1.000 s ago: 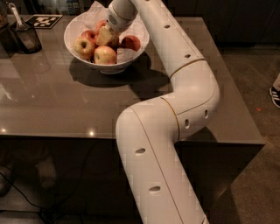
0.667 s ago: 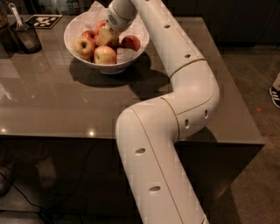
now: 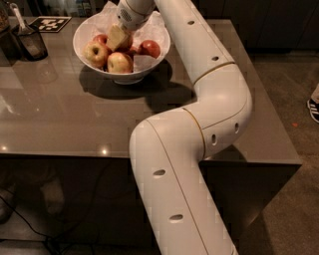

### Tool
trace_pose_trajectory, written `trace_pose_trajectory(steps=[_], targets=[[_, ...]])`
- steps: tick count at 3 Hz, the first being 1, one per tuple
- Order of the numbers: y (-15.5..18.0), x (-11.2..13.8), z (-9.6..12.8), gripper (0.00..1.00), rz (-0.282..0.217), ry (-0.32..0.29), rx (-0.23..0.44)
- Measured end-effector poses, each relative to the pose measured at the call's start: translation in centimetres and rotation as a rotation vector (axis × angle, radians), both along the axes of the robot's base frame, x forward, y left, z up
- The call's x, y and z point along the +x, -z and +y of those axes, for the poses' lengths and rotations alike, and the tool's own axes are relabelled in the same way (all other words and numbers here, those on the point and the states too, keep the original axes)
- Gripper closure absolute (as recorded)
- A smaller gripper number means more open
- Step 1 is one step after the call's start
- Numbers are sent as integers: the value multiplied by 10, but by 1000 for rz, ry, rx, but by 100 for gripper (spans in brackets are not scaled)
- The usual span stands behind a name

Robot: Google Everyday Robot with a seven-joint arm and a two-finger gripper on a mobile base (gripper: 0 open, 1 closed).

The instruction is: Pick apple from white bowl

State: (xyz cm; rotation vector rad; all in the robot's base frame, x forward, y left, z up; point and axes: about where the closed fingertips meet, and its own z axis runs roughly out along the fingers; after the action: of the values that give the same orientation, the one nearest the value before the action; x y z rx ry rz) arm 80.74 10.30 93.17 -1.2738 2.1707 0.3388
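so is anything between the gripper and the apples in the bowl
Nothing visible. The gripper is down inside the bowl, right among the apples. The paper lining the bowl sits behind and under them, not in between.

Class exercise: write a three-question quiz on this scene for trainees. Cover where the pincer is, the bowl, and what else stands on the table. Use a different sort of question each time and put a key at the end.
1. True or false: the pincer is down inside the white bowl, among the apples.
2. Where is the small dark container?
A) inside the bowl
B) on the table, apart from the bowl, toward the picture's left
C) on the floor
3. Fill in: the bowl is lined with crumpled white ____.

Key: 1 true; 2 B; 3 paper.
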Motion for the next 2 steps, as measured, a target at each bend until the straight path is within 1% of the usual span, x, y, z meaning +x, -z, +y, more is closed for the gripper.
trace_pose_trajectory(steps=[2], targets=[[-30,-14,6,100,-36,-25,-17]])
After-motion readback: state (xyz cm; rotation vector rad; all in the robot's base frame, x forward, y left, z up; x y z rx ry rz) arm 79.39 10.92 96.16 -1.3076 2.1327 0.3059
